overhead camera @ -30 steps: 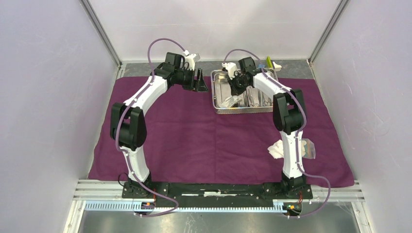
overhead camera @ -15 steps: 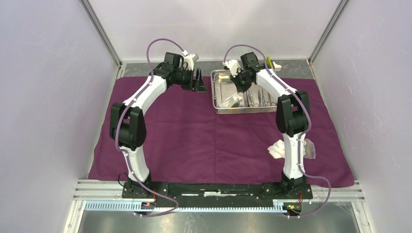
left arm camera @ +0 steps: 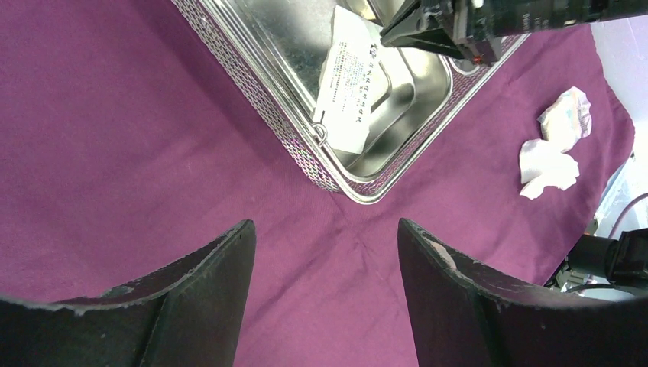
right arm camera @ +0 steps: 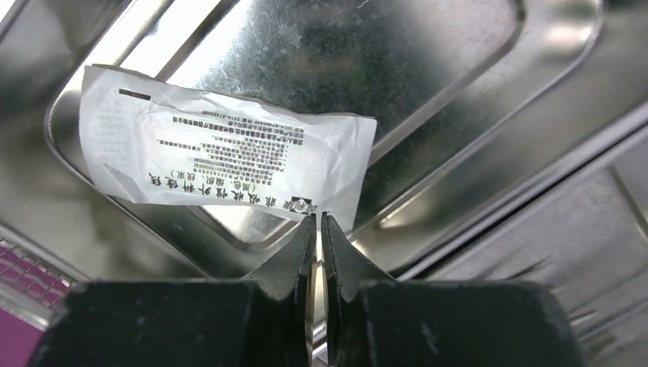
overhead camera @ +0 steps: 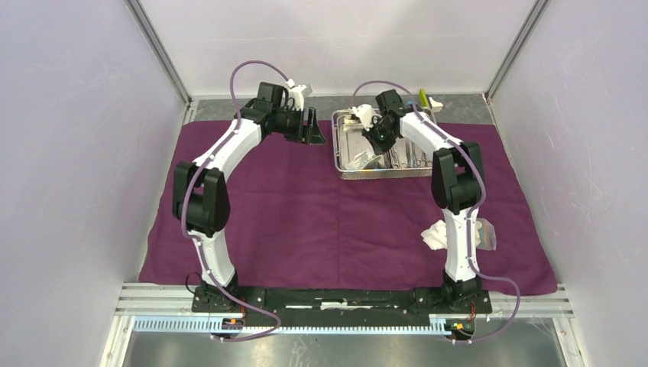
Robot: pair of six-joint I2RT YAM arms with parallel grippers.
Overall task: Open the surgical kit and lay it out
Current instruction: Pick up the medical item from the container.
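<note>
- Your left hand hangs spread over the cloth, beside the tray.
- Your right hand, nearly pressed together, has its tips at the packet in the tray; grip unclear.

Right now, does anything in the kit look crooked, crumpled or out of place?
Yes. The white flat printed packet lies diagonally in the left compartment of the shiny steel tray. It is creased, and one end seems to ride up the wall rather than lie flat. Crumpled white gauze pads sit loose on the plum-purple cloth beside the right arm's base.
</note>
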